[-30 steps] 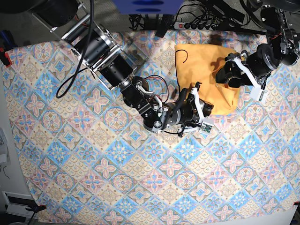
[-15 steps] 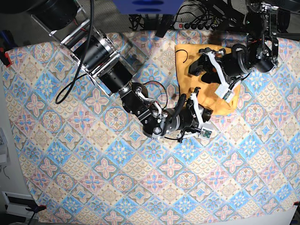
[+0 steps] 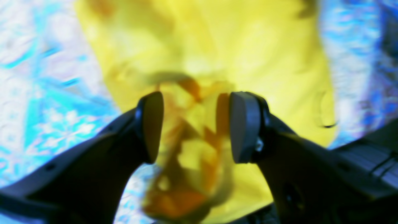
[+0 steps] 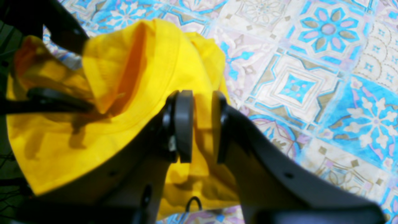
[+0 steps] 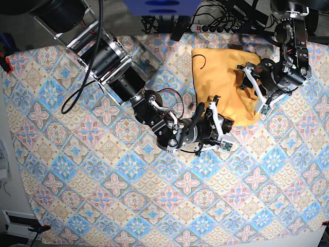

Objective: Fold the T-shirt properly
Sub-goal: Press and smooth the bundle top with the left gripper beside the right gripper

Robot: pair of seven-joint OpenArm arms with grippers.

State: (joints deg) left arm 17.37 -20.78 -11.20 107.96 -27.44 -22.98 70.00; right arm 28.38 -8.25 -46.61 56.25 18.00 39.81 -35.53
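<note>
The T-shirt (image 5: pixel 226 77) lies bunched at the far side of the tablecloth (image 5: pixel 103 195), toward the left arm's side, already gathered into a rough rectangular bundle rather than spread flat. The right gripper (image 4: pixel 202 124) is over the shirt, part shut and holding nothing: in its wrist view the two pads stand close together with a strip of yellow fabric visible below, through the gap between them, and a thick rolled fold rises just beyond. In the base view this gripper sits at the near edge of the bundle, raised above the cloth, not pinning or holding that corner. The left gripper (image 3: pixel 192 124) is over the shirt's outer side; its wrist view is blurred, the pads stand apart, and crumpled yellow-orange fabric fills the gap between them. Whether the pads actually press that fabric I cannot tell; the jaws look parted, not closed. My reading: neither arm is anchoring the shirt. A thin dark curved line shows on the shirt near its far left corner in the base view, likely collar trim, too small to confirm. The fold looks partway done; the bundle is lumpy and edges do not line up. Risk: soft cotton slipping from a loose grip and the stack collapsing unevenly.
</note>
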